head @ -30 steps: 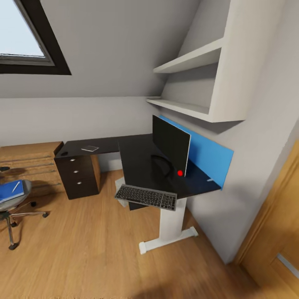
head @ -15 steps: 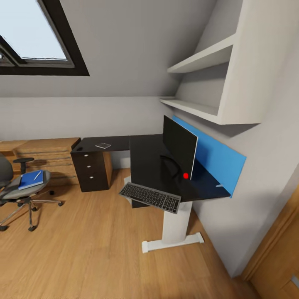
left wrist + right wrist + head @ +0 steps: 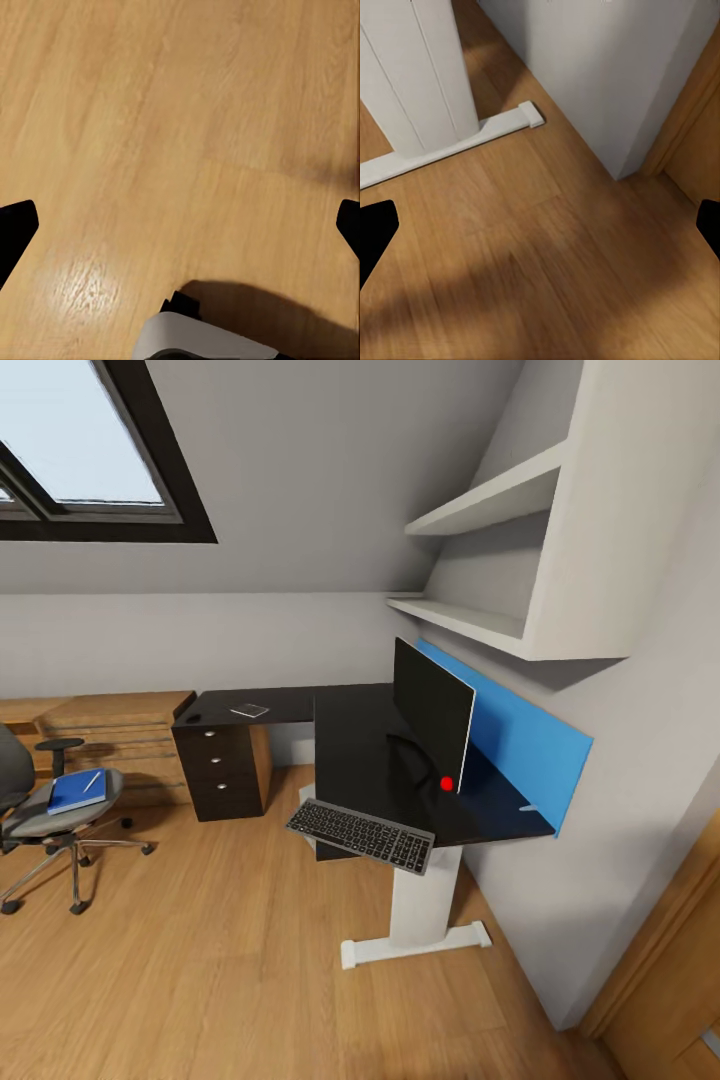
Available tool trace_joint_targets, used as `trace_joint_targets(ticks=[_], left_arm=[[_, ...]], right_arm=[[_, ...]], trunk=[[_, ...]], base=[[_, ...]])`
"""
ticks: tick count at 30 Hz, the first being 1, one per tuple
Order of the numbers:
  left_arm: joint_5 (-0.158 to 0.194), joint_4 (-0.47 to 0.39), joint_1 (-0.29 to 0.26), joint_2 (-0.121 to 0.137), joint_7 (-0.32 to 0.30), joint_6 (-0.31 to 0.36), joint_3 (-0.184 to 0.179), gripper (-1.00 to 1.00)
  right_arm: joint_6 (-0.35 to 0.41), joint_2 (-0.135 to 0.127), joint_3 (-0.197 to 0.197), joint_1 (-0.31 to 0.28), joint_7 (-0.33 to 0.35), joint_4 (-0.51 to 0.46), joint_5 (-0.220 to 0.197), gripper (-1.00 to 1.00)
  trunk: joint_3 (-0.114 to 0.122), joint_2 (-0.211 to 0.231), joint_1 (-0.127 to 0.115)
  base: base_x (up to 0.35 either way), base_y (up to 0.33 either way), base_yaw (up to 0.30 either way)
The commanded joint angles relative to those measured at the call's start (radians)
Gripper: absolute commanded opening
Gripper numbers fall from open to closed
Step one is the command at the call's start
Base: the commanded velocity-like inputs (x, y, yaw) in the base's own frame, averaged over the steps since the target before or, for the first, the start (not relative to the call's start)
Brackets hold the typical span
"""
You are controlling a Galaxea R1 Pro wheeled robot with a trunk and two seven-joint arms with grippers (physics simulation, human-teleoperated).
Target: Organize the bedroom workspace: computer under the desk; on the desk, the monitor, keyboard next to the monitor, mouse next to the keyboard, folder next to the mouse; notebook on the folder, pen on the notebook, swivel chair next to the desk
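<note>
Our view has almost settled, barely shifting since a moment ago. The long glossy black table (image 3: 350,745) carries the wide black monitor (image 3: 432,710); the slim silvery keyboard (image 3: 361,834) overhangs its near edge. The flat blue folder (image 3: 76,791) lies on the grey swivel chair (image 3: 50,815), far left. Both pincers hang released over the wood floor (image 3: 187,135), empty.

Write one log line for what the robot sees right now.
keyboard: overhanging desk front edge | monitor: upright on desk | folder: on swivel chair, pen on top | notebook: on desk | end effectors: open, over floor
</note>
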Motion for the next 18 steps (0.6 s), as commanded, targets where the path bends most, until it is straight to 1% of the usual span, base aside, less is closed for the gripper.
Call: trace_joint_targets(ticks=[1,2,3,4,8,9,10,11,12,13,14,15,17,18], left_arm=[[0.016,-0.006,0.0,-0.001,0.0,-0.005,0.004,1.0],[0.023,-0.01,0.0,-0.001,0.0,-0.007,0.008,1.0],[0.067,-0.022,0.0,-0.001,0.001,-0.014,0.022,1.0],[0.074,-0.023,0.0,0.0,0.001,-0.014,0.024,1.0],[0.082,-0.024,0.0,0.001,0.002,-0.014,0.026,1.0],[0.085,-0.017,0.002,0.002,0.003,0.053,0.026,1.0],[0.085,-0.016,0.002,0.002,0.003,0.081,0.026,1.0],[0.085,0.006,-0.009,0.001,0.003,0.154,0.026,1.0],[0.085,0.009,-0.016,0.001,0.003,0.159,0.026,1.0],[0.085,0.012,-0.026,0.001,0.004,0.163,0.026,1.0],[0.084,0.016,-0.069,0.001,0.005,0.174,0.025,1.0],[0.083,0.017,-0.088,0.002,0.004,0.177,0.025,1.0],[0.082,0.013,-0.107,0.003,0.005,0.183,0.025,1.0],[0.082,0.002,-0.125,0.003,0.012,0.196,0.025,1.0]], right_arm=[[-0.001,-0.001,0.008,0.0,-0.009,-0.001,-0.002,1.0],[-0.002,-0.001,0.008,0.0,-0.009,-0.001,-0.002,1.0],[-0.002,-0.001,0.009,0.0,-0.009,-0.001,-0.002,1.0],[-0.002,-0.001,0.009,0.0,-0.009,-0.001,-0.002,1.0],[-0.002,-0.001,0.008,0.0,-0.009,-0.001,-0.002,1.0],[-0.005,-0.004,0.002,0.0,-0.009,-0.002,-0.003,1.0],[-0.004,-0.004,0.0,0.0,-0.009,-0.004,-0.003,1.0],[0.002,-0.008,-0.004,-0.009,-0.011,-0.028,-0.005,1.0],[0.003,-0.009,-0.005,-0.016,-0.011,-0.033,-0.006,1.0],[0.005,-0.01,-0.005,-0.025,-0.011,-0.037,-0.007,1.0],[0.023,-0.018,-0.006,-0.073,-0.011,-0.049,-0.009,1.0],[0.043,-0.021,-0.007,-0.099,-0.011,-0.053,-0.012,1.0],[0.072,-0.023,-0.007,-0.124,-0.01,-0.056,-0.014,1.0],[0.105,-0.024,-0.008,-0.151,-0.009,-0.058,-0.016,1.0]], trunk=[[-0.001,-0.001,0.0],[-0.001,-0.001,0.0],[-0.004,-0.008,0.004],[-0.007,-0.015,0.008],[-0.02,-0.043,0.023],[-0.023,-0.05,0.027],[-0.026,-0.057,0.031],[-0.029,-0.064,0.035],[-0.032,-0.071,0.038],[-0.036,-0.078,0.042],[-0.039,-0.085,0.046],[-0.042,-0.092,0.05],[-0.048,-0.106,0.058],[-0.051,-0.113,0.061]], base=[[0.0,0.0,0.0],[0.0,0.0,0.0],[0.0,0.0,0.0],[0.0,0.0,0.0],[0.0,0.0,0.0],[0.0,0.0,0.0],[0.0,0.0,0.0],[0.0,0.0,0.0],[0.0,0.0,0.0],[0.0,0.0,0.0],[0.0,0.0,0.0],[0.0,0.0,0.0],[0.0,0.0,0.0],[0.0,0.0,0.0]])
